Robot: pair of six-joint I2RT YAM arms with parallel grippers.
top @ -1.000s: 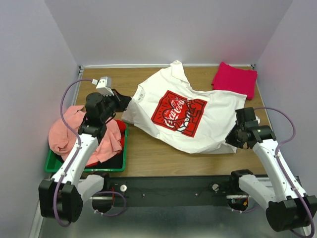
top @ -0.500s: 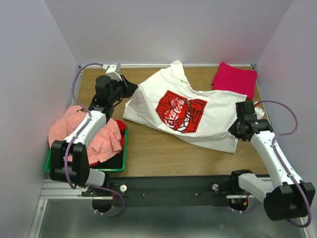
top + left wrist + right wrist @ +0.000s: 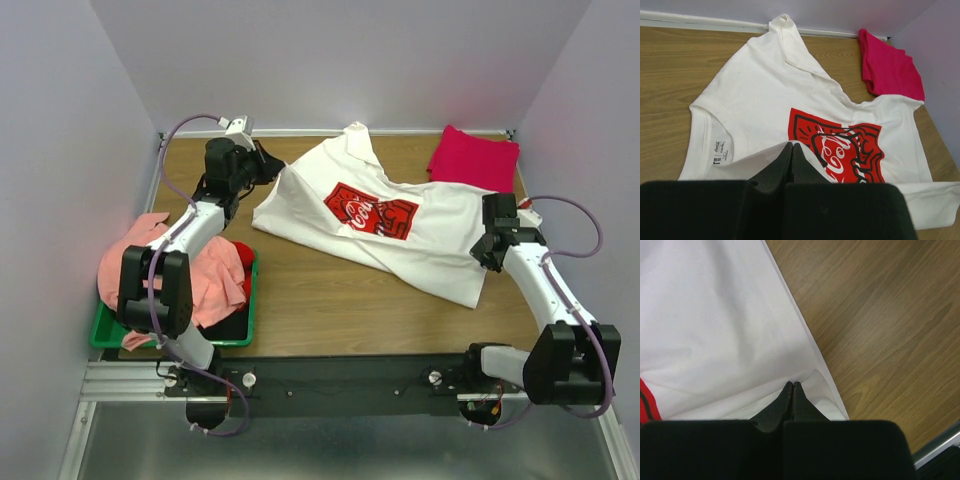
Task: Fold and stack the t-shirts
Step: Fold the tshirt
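The large white t-shirt (image 3: 420, 240) with a red-and-white chest print (image 3: 372, 211) lies across the middle of the table, partly doubled over. My left gripper (image 3: 272, 170) is shut on its left edge; the left wrist view shows the fingertips (image 3: 791, 146) pinching a white fold. My right gripper (image 3: 490, 240) is shut on the shirt's right edge (image 3: 810, 377). A folded magenta-red t-shirt (image 3: 474, 158) lies at the back right and shows in the left wrist view (image 3: 887, 65). A salmon-pink t-shirt (image 3: 185, 270) and a red one (image 3: 242, 262) lie in the bin.
A green plastic bin (image 3: 105, 330) stands at the front left. Bare wooden table (image 3: 330, 300) lies in front of the white shirt. Grey walls close in on the left, back and right.
Both grippers have moved toward the back of the table with the white shirt's edges, carrying its front part over the rest. The chest print is now partly covered.
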